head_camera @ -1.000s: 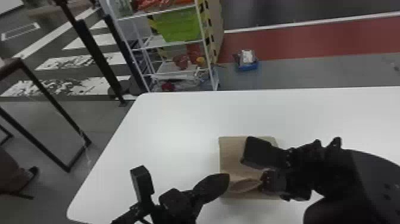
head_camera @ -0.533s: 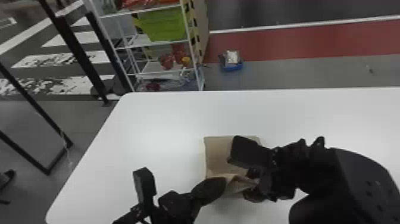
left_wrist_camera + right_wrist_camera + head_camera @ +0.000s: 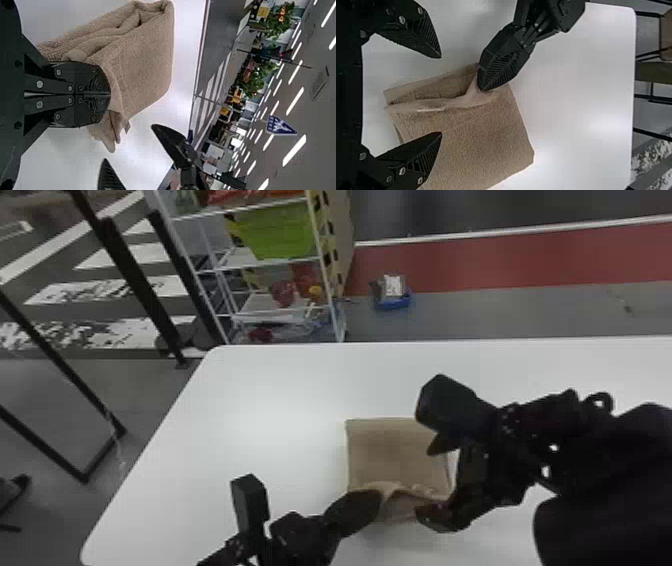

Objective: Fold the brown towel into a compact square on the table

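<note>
The brown towel point(image 3: 385, 450) lies on the white table as a folded, roughly square pad, its near edge raised and rumpled. At its near left corner my left gripper point(image 3: 377, 507) is closed on the cloth; the left wrist view shows the fingers of the left gripper point(image 3: 109, 95) pressed together on the towel point(image 3: 146, 63). Over the towel's right side, my right gripper point(image 3: 430, 477) has its fingers spread. In the right wrist view the right gripper point(image 3: 441, 95) stands wide apart above the towel point(image 3: 486, 138), holding nothing.
The white table point(image 3: 250, 405) extends left, right and beyond the towel. Behind it on the floor stand a shelf rack point(image 3: 270, 265) with a green bin point(image 3: 282, 232) and a small blue box point(image 3: 392, 297). Black metal frames are at the left.
My right gripper has opened, letting go of the towel's near right part. The head view has shifted slightly; my left gripper still holds its corner.
</note>
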### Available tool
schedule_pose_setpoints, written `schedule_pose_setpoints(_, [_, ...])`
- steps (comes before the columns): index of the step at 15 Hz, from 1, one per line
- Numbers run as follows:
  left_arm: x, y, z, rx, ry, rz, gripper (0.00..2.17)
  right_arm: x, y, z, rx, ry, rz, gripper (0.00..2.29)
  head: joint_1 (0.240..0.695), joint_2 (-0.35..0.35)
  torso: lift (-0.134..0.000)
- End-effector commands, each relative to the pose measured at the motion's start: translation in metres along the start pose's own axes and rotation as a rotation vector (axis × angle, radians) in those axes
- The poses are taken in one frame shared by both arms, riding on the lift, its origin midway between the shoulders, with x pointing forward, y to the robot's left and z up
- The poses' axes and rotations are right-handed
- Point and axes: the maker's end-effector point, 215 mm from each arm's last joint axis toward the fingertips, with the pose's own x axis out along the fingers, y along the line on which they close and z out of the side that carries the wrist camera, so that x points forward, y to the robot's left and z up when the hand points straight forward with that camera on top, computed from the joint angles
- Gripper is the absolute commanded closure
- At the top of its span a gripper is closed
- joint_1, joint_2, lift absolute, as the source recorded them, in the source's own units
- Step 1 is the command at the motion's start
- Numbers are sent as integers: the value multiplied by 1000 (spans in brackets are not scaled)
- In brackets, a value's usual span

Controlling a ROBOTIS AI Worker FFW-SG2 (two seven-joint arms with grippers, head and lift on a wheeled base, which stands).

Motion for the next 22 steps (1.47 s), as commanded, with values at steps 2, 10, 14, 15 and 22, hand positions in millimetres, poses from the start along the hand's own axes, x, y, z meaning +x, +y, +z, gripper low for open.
schedule_pose_setpoints(2, [4, -4, -1, 5, -5, -10, 1936, -8, -34, 13, 12, -43, -111, 151, 695, 235, -124])
schedule_pose_setpoints(10, [-1, -9, 8, 20, -21, -23, 1936, 41, -63, 35, 106, -145, -68, 2013, 695, 245, -124])
schedule_pose_setpoints(14, [-4, -5, 10, 23, -22, -22, 1936, 58, -68, 32, 71, -182, -45, 2013, 695, 252, -124])
schedule_pose_setpoints(15, [-4, -6, 10, 24, -25, -22, 1936, 59, -70, 37, 63, -205, -52, 2013, 695, 253, -124])
schedule_pose_setpoints(22, [-6, -4, 14, 22, -36, -26, 1936, 82, -86, 22, 33, -217, -55, 2013, 695, 265, -124])
